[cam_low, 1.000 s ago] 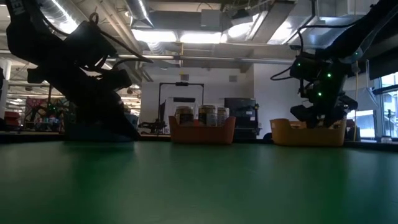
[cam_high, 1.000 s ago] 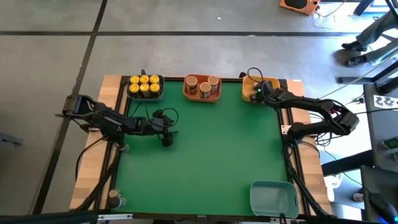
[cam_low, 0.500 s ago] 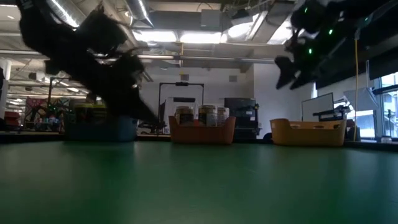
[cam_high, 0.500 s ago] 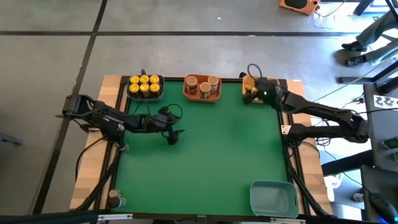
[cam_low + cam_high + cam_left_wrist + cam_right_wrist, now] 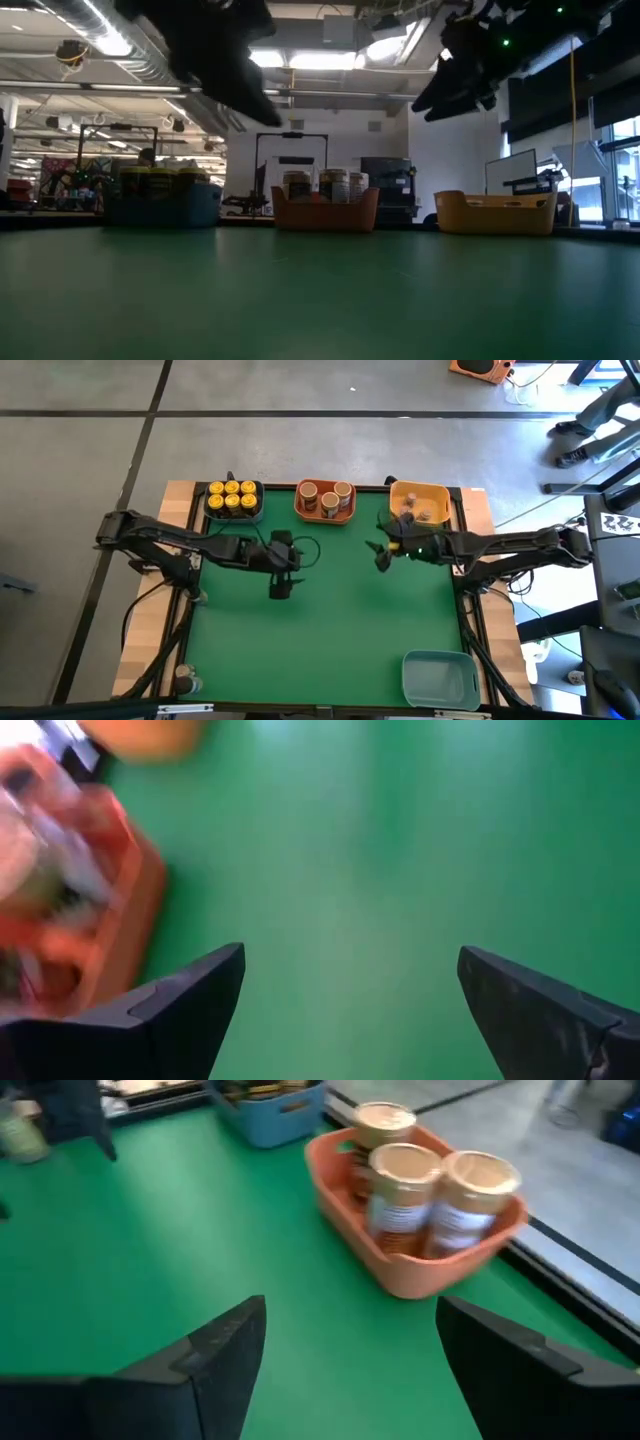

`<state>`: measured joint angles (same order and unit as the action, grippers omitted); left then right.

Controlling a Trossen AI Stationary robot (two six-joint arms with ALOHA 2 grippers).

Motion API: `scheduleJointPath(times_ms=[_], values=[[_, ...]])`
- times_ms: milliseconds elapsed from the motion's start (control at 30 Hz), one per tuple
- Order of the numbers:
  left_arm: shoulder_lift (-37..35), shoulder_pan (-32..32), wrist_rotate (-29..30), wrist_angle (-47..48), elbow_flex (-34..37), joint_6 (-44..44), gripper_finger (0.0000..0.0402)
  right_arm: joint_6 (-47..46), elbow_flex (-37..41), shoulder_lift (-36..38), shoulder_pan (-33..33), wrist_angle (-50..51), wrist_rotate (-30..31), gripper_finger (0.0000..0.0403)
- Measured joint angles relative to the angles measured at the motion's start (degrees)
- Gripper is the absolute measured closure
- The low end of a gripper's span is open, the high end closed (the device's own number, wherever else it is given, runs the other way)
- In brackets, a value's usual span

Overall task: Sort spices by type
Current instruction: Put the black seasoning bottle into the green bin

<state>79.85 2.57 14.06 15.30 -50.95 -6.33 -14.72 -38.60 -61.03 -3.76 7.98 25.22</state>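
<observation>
- High view: the left pincer (image 5: 281,588) hangs over the green worktop (image 5: 330,630). The blue bin (image 5: 234,500) of yellow-lidded jars (image 5: 232,494) sits at the far edge, off to its left. The right pincer (image 5: 379,556) hangs just short of the yellow bin (image 5: 420,503), which holds small grey-topped jars (image 5: 409,516). The orange bin (image 5: 325,501) with tan-lidded jars (image 5: 324,495) lies beyond and between the two pincers. A pale teal bin (image 5: 439,678) sits well in front of the right pincer, at the near edge.
- Low view: both arms sit high above the worktop, with the three bins in a row behind them.
- Left wrist view: the left pincer's fingers (image 5: 190,1005) are spread wide with nothing between them; the orange bin (image 5: 100,915) is just beside one finger.
- Right wrist view: the right pincer's fingers (image 5: 215,1360) are also wide apart and empty, pointing at the orange bin (image 5: 400,1260) and its three tan-lidded jars (image 5: 405,1185); the blue bin (image 5: 268,1115) lies beyond.
</observation>
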Motion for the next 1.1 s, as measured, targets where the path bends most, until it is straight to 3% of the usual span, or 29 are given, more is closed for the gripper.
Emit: scheduleJointPath(times_ms=[233, 467, 767, 867, 1100], values=[[0.0, 6.7, -0.1, 36.1, -8.5, 15.5, 0.0036, 4.2, 0.0, -5.2, 5.7, -7.6, 0.7, 0.0111], [-2.7, 12.7, -0.3, 60.2, -8.4, 29.1, 0.0036, 8.3, 0.0, -12.6, 6.0, -18.8, 0.2, 0.0111], [-17.4, 17.8, -0.6, 67.2, -4.5, 41.3, 0.0036, 9.1, 0.0, -20.8, 6.0, -27.0, 0.6, 0.0111], [-21.6, 19.4, -3.1, 68.3, -1.8, 45.3, 0.0036, 8.8, 0.0, -22.3, 6.0, -28.4, 0.6, 0.0111], [-24.6, 24.5, -8.3, 68.1, 4.3, 48.0, 0.0037, 8.7, 0.0, -22.6, 6.0, -29.2, 0.7, 0.0111]])
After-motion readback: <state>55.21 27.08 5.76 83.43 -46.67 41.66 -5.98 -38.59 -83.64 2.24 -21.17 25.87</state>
